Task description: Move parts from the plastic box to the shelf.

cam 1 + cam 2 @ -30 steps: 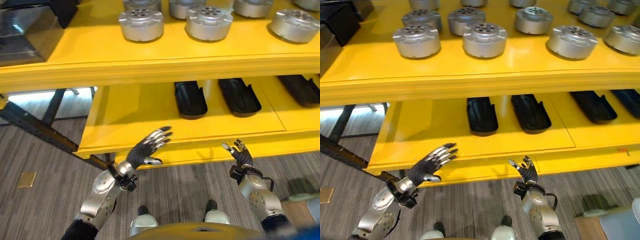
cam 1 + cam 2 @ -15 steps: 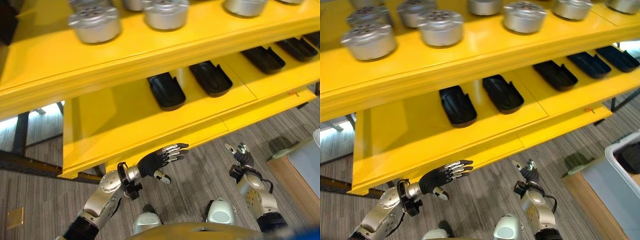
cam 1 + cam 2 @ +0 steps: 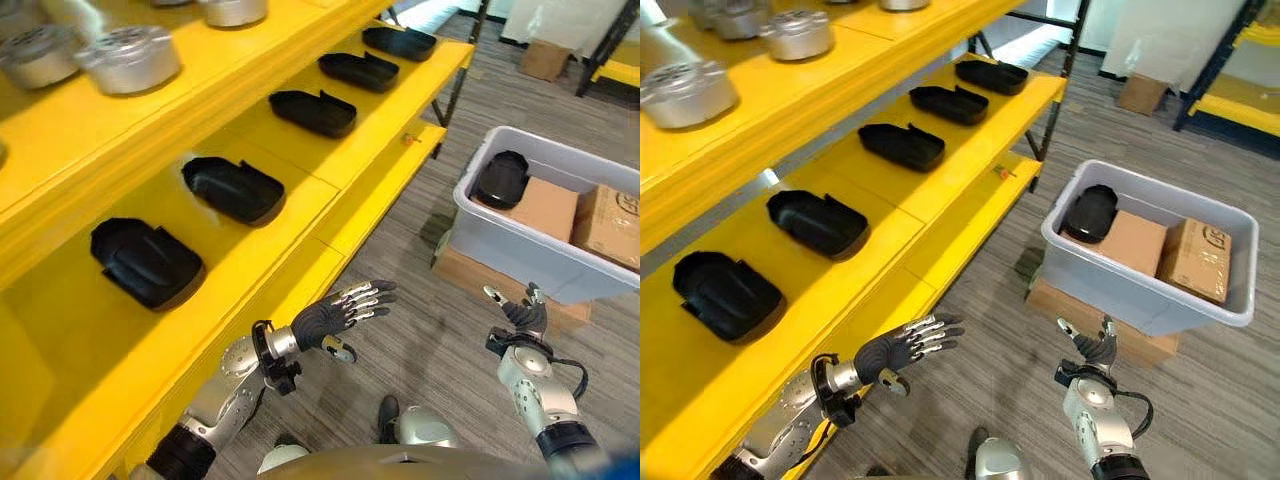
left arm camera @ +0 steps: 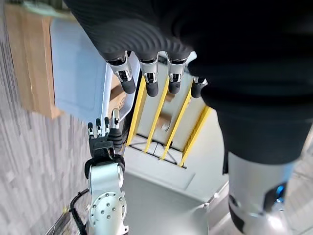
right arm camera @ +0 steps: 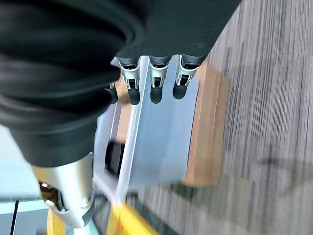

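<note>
A grey plastic box stands to my right, holding one black part beside two cardboard boxes. Several black parts like it, such as the nearest one, lie in a row on the lower yellow shelf. My left hand hovers open over the floor beside the shelf's front edge, its fingers straight and holding nothing. My right hand is open and empty too, raised low in front of the box, its fingers pointing at the box wall.
Silver round parts sit on the upper yellow shelf. The plastic box rests on a cardboard box. A cardboard box and another yellow rack stand at the far right. Grey carpet lies between shelf and box.
The camera has swung to the right, bringing the plastic box into view and the shelf to the left. Both hands stay open and empty, low in front of me.
</note>
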